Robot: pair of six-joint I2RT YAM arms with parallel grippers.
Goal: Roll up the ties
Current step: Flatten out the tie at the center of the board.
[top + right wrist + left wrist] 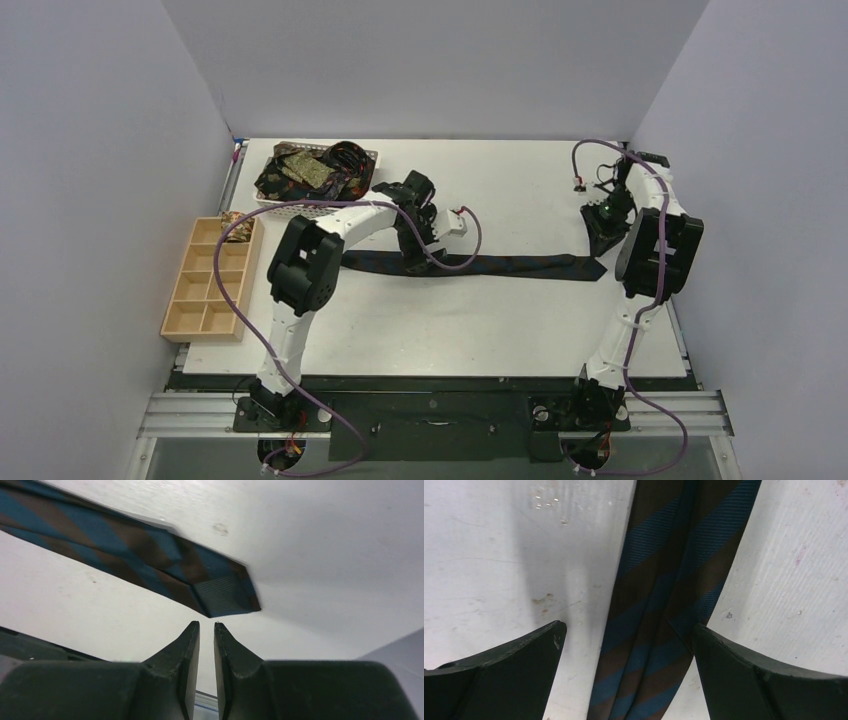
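A dark tie with blue and brown stripes [510,265] lies flat across the middle of the table. My left gripper [412,258] is low over its left part. In the left wrist view the open jaws [626,630] straddle the tie [664,580], one finger on each side, not closed on it. My right gripper [601,238] hovers by the tie's right end. In the right wrist view its fingers [206,625] are almost together with nothing between them. The tie's pointed end [220,592] lies just beyond the fingertips.
A white lattice basket [372,158] at the back left holds several dark and patterned ties [310,170]. A pale wooden compartment tray [210,285] stands at the left edge, with a small patterned roll [232,217] at its far end. White walls close in both sides.
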